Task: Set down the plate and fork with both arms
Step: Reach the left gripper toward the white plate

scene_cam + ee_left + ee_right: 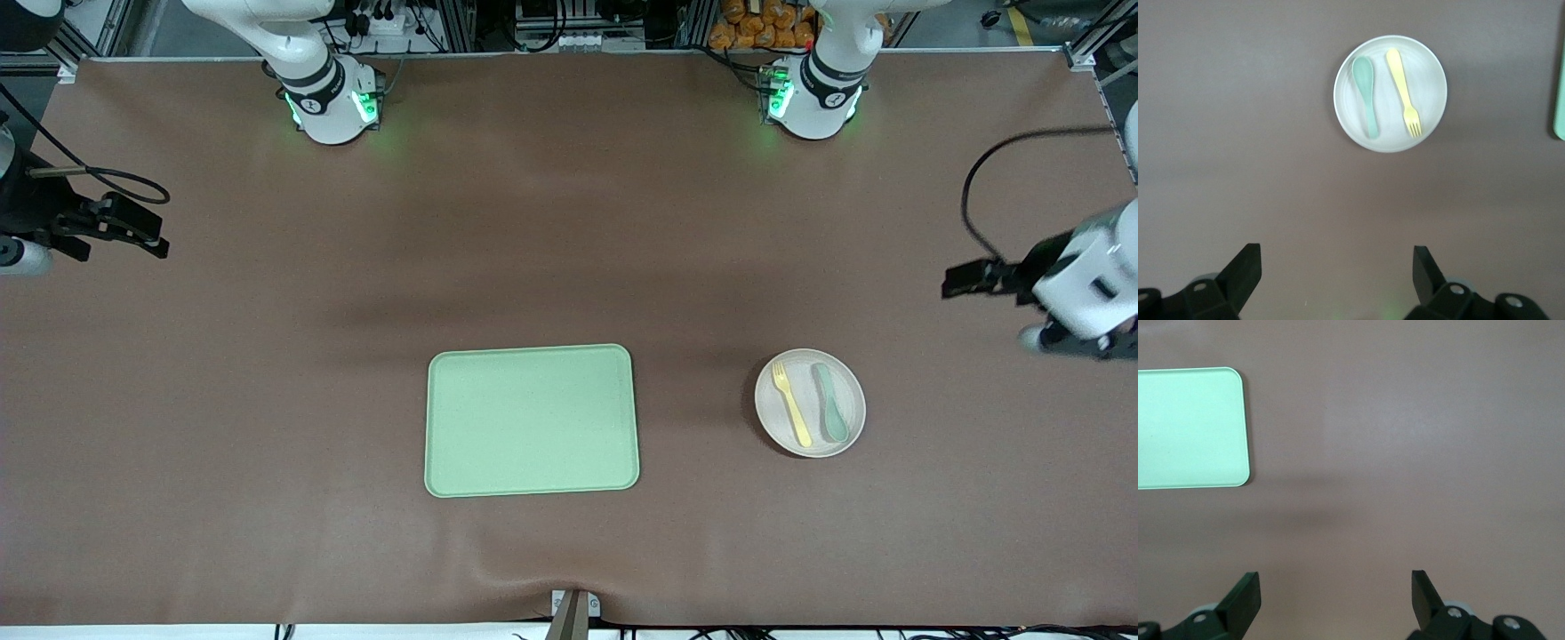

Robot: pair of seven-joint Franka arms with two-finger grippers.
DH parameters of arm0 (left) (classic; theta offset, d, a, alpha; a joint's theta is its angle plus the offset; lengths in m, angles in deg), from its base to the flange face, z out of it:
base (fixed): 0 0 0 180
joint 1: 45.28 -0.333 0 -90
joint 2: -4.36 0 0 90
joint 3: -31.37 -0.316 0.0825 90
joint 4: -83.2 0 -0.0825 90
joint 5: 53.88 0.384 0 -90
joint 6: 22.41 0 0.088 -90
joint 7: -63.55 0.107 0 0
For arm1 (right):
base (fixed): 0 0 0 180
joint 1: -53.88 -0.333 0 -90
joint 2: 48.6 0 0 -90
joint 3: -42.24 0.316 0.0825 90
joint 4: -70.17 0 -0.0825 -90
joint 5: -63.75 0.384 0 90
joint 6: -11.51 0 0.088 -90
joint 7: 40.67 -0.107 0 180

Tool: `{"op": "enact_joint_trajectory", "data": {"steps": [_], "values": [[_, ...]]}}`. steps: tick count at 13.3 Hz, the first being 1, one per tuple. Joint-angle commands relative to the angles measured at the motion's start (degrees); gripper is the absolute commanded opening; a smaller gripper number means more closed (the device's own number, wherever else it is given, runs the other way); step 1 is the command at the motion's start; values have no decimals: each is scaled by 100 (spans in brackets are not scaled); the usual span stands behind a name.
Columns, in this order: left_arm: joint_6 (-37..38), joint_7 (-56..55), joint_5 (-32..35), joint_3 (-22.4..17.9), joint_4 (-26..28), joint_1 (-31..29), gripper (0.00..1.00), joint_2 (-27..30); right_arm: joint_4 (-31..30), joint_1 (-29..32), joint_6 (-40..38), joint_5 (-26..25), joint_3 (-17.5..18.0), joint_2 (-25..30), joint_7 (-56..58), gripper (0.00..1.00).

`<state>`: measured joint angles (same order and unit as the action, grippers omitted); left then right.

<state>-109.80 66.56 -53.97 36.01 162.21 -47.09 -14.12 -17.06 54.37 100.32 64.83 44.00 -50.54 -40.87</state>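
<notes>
The round pale plate [811, 444] lies on the table toward the left arm's end, beside the tray. On it lie the pale yellow fork [791, 404] and a grey-green spoon [833, 404], side by side. The left wrist view shows the plate [1431, 93], fork [1403, 90] and spoon [1366, 90] some way off from my open, empty left gripper [1337, 267]. That left gripper [1071, 342] hangs over the table's end beside the plate. My right gripper [22, 253] hangs over the right arm's end of the table; in its wrist view it [1335, 590] is open and empty over bare table.
A rectangular light green tray [532, 420] lies mid-table, nearer to the front camera than the arm bases. Its corner shows in the right wrist view [1188, 427] and its edge in the left wrist view [1559, 100]. Brown mat covers the table.
</notes>
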Motion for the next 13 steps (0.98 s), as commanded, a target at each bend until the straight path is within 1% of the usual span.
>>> {"op": "enact_joint_trajectory", "data": {"steps": [1,2,4,8,9,11,13], "values": [[-556,-82,70,54,-26,14,100,-531,57,65,-38,94,26,-17,81,100],[-820,-73,62,54,61,5,100,-699,57,65,-38,94,26,-9,81,100],[-1513,-73,70,54,412,-74,100,-998,57,74,-38,103,18,-8,81,100],[-3516,-82,70,54,1712,-302,100,-1166,57,57,-30,103,26,-9,81,100],[-3895,-99,70,54,1836,-303,100,-1314,57,57,-21,120,26,-17,81,100],[-4109,-195,70,54,1829,-303,100,-1578,66,83,14,217,9,-8,81,100],[-4338,-319,70,46,1838,-320,100,-1798,57,101,-47,209,17,-8,186,100]]}}
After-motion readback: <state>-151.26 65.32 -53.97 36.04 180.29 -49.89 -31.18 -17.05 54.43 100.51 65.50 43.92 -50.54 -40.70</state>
